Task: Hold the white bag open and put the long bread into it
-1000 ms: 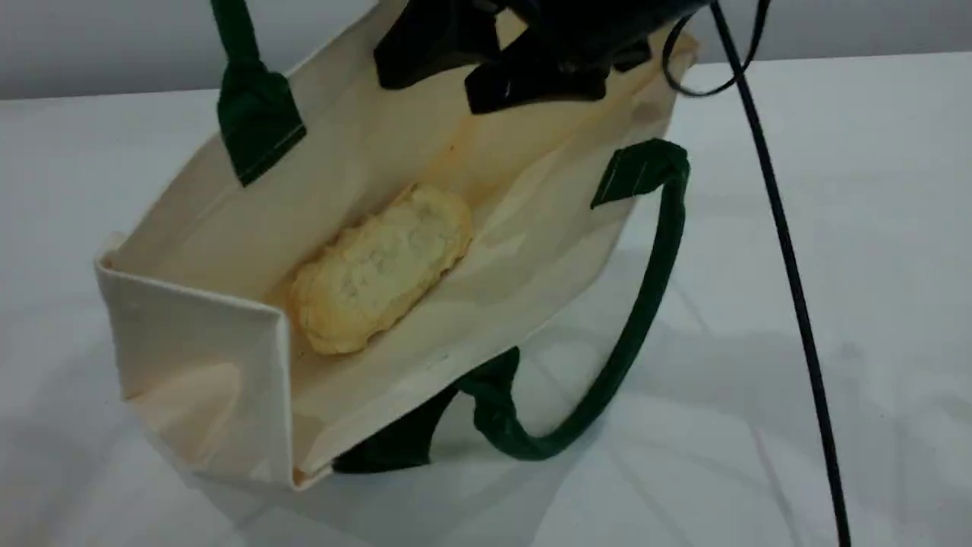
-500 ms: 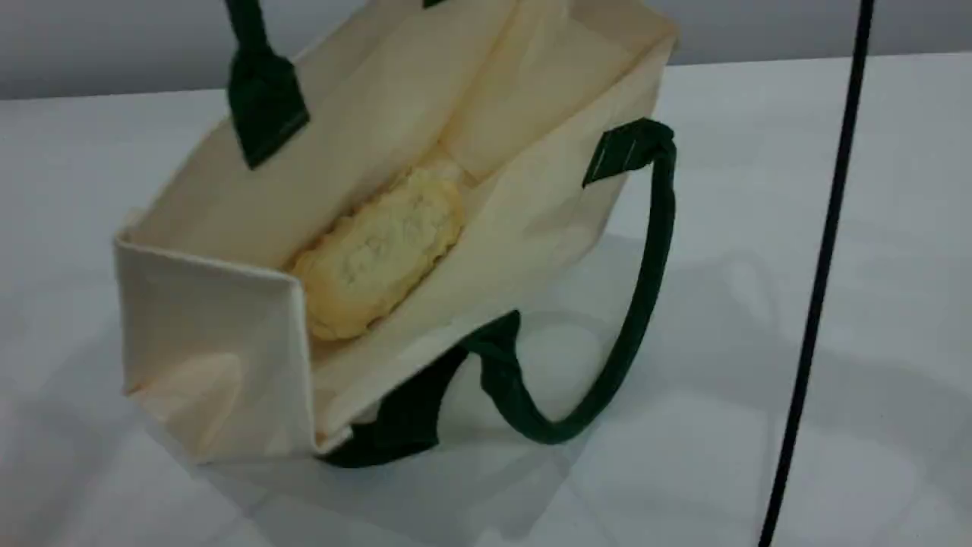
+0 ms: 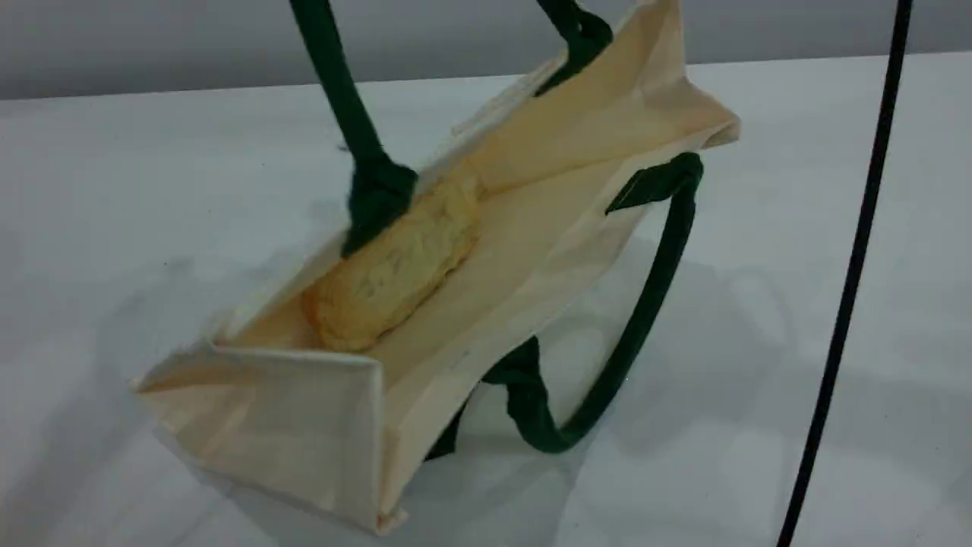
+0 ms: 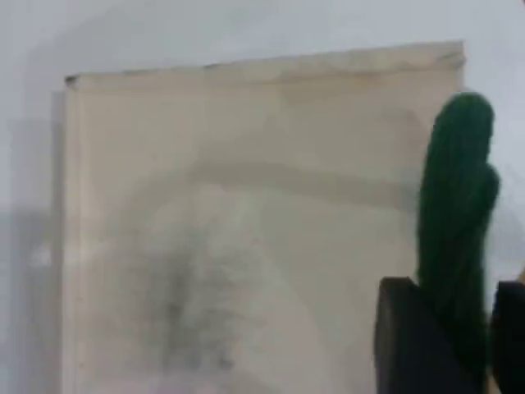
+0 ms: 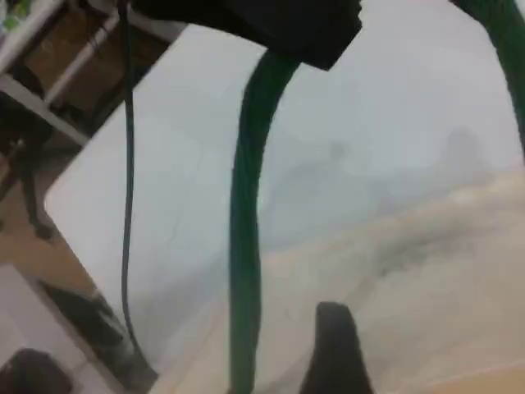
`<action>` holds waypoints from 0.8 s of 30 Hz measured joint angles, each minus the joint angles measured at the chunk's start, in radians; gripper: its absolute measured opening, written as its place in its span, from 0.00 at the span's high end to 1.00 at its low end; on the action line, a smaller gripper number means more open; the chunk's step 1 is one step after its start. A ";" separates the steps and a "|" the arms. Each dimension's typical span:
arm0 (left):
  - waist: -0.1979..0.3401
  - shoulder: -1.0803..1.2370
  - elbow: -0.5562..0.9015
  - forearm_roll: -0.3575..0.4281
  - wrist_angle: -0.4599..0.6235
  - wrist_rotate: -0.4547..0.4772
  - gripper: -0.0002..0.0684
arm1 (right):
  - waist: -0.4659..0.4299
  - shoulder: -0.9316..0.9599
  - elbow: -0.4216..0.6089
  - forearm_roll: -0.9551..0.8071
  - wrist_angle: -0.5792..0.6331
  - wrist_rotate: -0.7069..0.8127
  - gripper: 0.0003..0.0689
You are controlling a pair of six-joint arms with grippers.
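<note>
Cream canvas makes up the bag point(image 3: 486, 319), which stands tilted on the white table point(image 3: 759, 228) with its mouth open toward the scene camera. Inside it lies the bread point(image 3: 395, 266), a golden oblong loaf resting lengthwise along the bottom between the two long walls. One green handle point(image 3: 334, 83) rises from the far wall to the top edge of the scene view, its stitched base overlapping the far end of the loaf. The other handle point(image 3: 645, 304) hangs loose down the near wall and loops onto the table. A thin black cable point(image 3: 850, 289) runs down the right side, apart from the bag.

Neither gripper shows in the scene view. In the left wrist view, the left gripper point(image 4: 451, 345) has two dark fingertips at the bottom right with the green handle point(image 4: 455, 213) standing between them; the jaws are parted around the rope, but I cannot tell whether they pinch it. The bag's flat side point(image 4: 246, 205) fills the rest of that view. In the right wrist view two dark fingertips of the right gripper point(image 5: 332, 353) show, one in the bottom left corner and one above the canvas and just beside the handle point(image 5: 246, 230), holding nothing; its jaws stand wide.
</note>
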 joint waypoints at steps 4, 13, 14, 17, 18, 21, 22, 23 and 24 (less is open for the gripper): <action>0.000 0.004 0.000 0.001 0.008 0.031 0.47 | 0.000 -0.008 0.000 -0.016 0.018 0.001 0.32; 0.000 0.004 0.000 0.058 0.035 0.032 0.35 | 0.000 -0.138 0.000 -0.056 0.004 0.014 0.32; 0.000 0.003 0.000 0.057 0.028 0.032 0.34 | 0.000 -0.154 0.000 -0.061 0.004 0.024 0.32; 0.000 0.003 0.000 0.057 0.018 0.032 0.34 | 0.000 -0.213 0.000 -0.086 0.004 0.029 0.32; 0.000 0.003 0.000 0.057 0.015 0.032 0.34 | 0.000 -0.240 0.000 -0.100 0.004 0.039 0.32; 0.000 0.003 0.000 0.057 0.013 0.032 0.34 | 0.000 -0.302 0.000 -0.139 0.000 0.079 0.32; 0.000 0.003 0.000 0.057 0.014 0.032 0.34 | 0.000 -0.326 0.000 -0.157 0.001 0.097 0.32; 0.000 0.003 0.000 0.057 0.015 0.032 0.34 | 0.000 -0.350 0.000 -0.175 0.001 0.117 0.32; 0.000 0.003 0.000 0.056 0.020 0.032 0.34 | 0.000 -0.370 0.000 -0.202 0.001 0.137 0.32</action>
